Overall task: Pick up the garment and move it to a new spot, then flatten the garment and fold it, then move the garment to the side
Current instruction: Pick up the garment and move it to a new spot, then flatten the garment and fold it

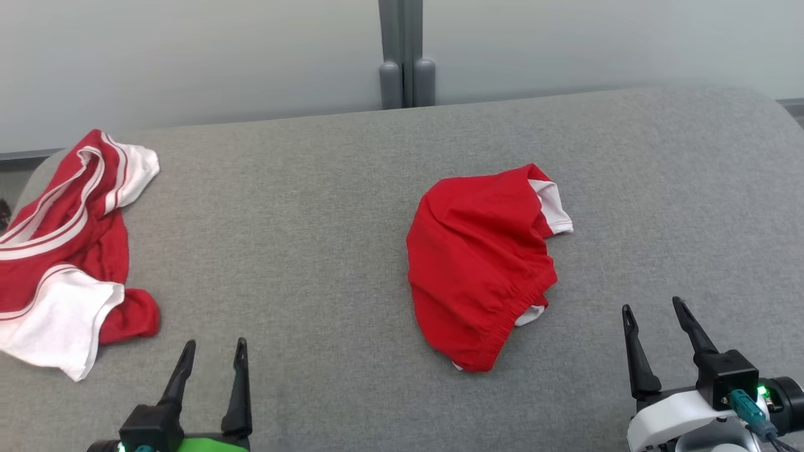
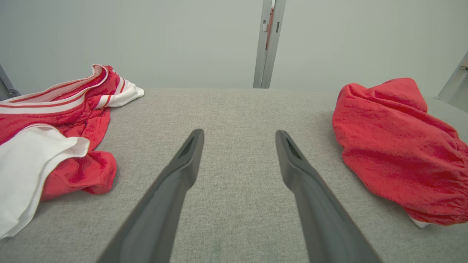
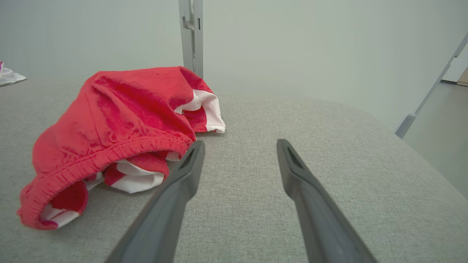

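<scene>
Both grippers idle, jaws spread wide, nothing in them. L gripper and R gripper hover low over the grey pad.

Shorts are prob. the task item. They sit crumpled in a heap between the two grippers, ahead and right of the L jaws, ahead and left of the R jaws, and nearer the R ones. Near, not touching. Waistband is the end closest to the R jaws, just off the left fingertip in the R wrist view. White trim is at the far end, beyond the jaws.

Striped cloth lies left of the L jaws, well apart from the shorts. Prob. not the target.

Handling: thin, soft fabric, light, no stiffness. It will sag and bunch when lifted and won't slip much on long fingers. Nothing fragile.

Best hold, IMO, is the elastic waistband: thicker, gathered, raised off the pad, so fingers can get under it. One pinch will do for the move. For flattening, take two pts on the band, one per gripper, w/ tips kept low so they catch cloth only.
</scene>
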### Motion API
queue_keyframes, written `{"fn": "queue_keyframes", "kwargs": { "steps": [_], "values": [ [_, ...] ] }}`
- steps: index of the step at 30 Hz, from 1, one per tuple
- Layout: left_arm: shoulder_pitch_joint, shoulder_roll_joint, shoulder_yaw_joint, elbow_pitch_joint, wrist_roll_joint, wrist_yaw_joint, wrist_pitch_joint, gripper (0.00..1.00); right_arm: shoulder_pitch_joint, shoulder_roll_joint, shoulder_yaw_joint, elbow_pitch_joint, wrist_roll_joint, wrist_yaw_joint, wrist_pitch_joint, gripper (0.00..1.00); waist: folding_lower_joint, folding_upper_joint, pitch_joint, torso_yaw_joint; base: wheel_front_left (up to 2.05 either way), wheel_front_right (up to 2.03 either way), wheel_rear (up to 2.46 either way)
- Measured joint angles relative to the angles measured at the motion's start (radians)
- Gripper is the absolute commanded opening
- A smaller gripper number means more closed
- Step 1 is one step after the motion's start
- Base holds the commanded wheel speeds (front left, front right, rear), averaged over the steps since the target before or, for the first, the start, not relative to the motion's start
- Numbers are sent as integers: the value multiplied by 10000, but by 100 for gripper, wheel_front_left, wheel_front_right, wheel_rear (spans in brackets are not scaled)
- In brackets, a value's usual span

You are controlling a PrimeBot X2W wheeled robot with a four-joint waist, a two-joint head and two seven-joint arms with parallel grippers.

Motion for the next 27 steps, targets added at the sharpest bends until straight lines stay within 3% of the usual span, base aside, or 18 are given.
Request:
{"fn": "queue_keyframes", "kwargs": {
  "steps": [11,27],
  "values": [
    [744,-230,1007,-174,349,-222,0,100,284,2,15,128,113,0,0,100,1,0,-485,559,0,0,0],
    [823,-259,1081,6,242,-395,0,100,267,0,142,165,265,0,0,100,1,0,-541,258,0,0,0]
  ]
}}
